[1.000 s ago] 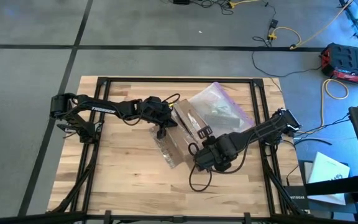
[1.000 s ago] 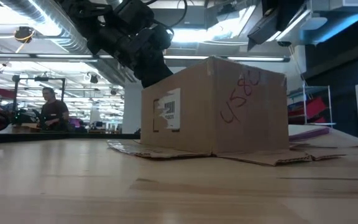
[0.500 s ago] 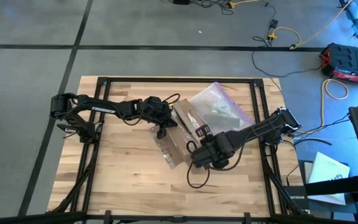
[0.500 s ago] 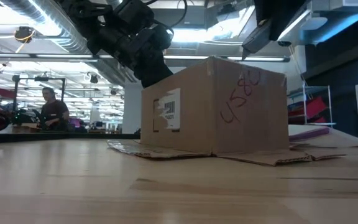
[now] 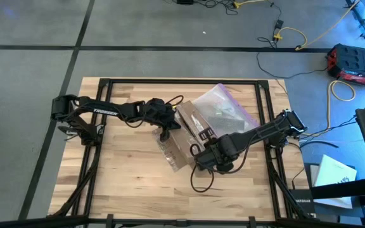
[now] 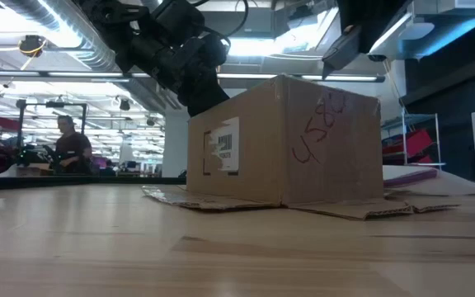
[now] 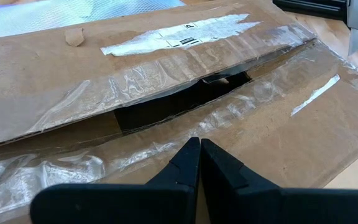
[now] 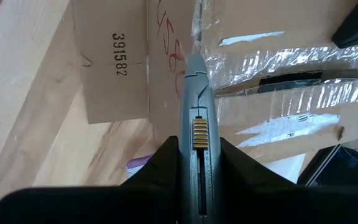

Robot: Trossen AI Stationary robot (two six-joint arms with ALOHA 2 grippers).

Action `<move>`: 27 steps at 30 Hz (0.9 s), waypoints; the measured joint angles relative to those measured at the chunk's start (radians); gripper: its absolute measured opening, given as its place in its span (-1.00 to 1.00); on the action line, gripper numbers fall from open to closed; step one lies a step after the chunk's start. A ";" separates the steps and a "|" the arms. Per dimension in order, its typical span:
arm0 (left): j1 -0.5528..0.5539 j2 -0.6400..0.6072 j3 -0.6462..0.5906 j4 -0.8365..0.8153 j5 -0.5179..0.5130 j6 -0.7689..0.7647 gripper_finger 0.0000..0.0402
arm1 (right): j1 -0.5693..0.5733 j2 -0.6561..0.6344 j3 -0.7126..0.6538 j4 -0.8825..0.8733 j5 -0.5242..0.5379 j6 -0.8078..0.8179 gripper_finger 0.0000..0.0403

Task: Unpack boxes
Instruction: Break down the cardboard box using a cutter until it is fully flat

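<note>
A brown cardboard box [image 5: 181, 138] [image 6: 303, 140] stands mid-table on its underside, with loose flaps [image 6: 221, 200] spread flat on the wood. Its taped top seam [image 7: 179, 99] gapes open as a dark slit. My left gripper [image 5: 165, 132] [image 7: 199, 154] is shut, its tips on the box top just short of the slit. My right gripper [image 5: 210, 157] [image 8: 196, 146] hovers at the box's right near side, shut on a grey knife-like tool [image 8: 194, 93]. A clear plastic bag with a purple edge [image 5: 224, 111] lies behind the box. My left gripper sets its shut fingertips [image 7: 191, 163] on the tape-covered top flap [image 7: 166, 155] beside the slit, slanting down from the table's left. My right gripper pinches the tool's handle [image 8: 197, 155] between its two fingers, which lie along it. The tool's tip [image 8: 194, 61] juts past the fingertips, pointing steeply down, clear of the box.
Black frame rails [image 5: 170, 82] run round the table's edges. A black cable loop [image 5: 198, 183] hangs by the right arm. Bare wood [image 5: 119, 183] lies toward the near edge. A person [image 6: 71, 144] stands far off in the room.
My right gripper, still shut on the tool, has edged a little toward the box. The box and my left gripper have kept still.
</note>
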 joint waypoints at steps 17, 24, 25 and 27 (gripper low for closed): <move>0.000 0.000 0.000 0.000 0.000 0.012 -1.00 | -0.012 0.000 0.000 0.014 -0.001 -0.004 -0.73; 0.000 0.000 0.000 0.000 0.000 0.012 -1.00 | -0.013 0.000 -0.022 0.037 -0.010 -0.004 -0.73; 0.000 0.000 0.000 -0.001 0.000 0.012 -1.00 | -0.013 0.000 -0.024 0.039 -0.011 -0.005 -0.73; 0.000 0.000 0.000 -0.001 0.000 0.013 -1.00 | -0.013 0.000 -0.024 0.040 -0.010 -0.008 -0.73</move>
